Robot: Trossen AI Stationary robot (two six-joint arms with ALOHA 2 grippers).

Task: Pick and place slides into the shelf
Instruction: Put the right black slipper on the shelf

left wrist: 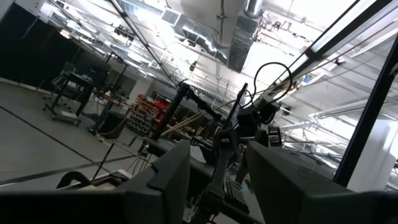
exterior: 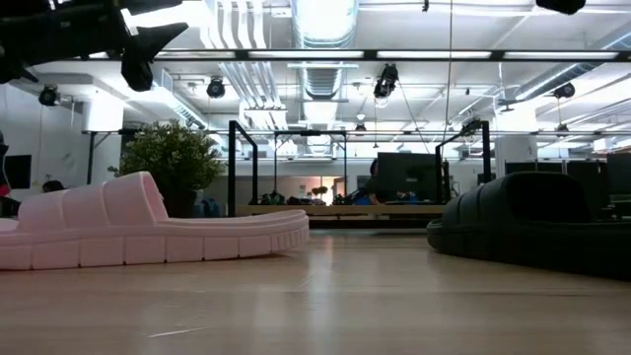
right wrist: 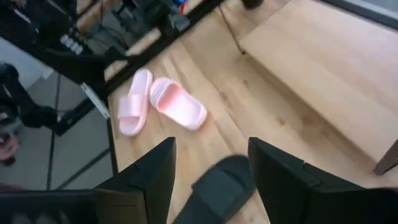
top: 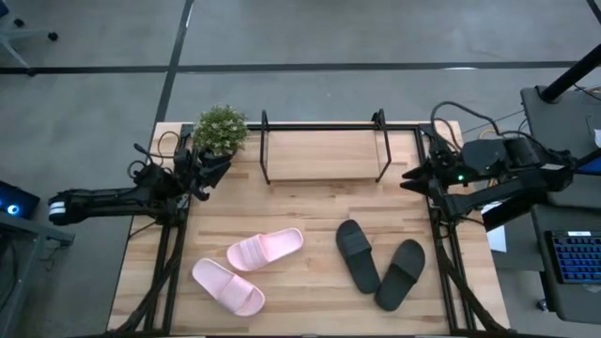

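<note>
High view: four slides lie on the desk (top: 310, 197), the pink pair (top: 249, 269) left and the black pair (top: 380, 263) right, before the bare shelf (top: 324, 155). Left gripper (top: 214, 171) hovers beside a potted plant (top: 221, 129). Right wrist view: right gripper (right wrist: 211, 165) released above a black slide (right wrist: 217, 190). Left wrist view: left gripper released.

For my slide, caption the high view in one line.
Both grippers, left and right, flank the shelf; pink slides and black slides wait unshelved.
</note>
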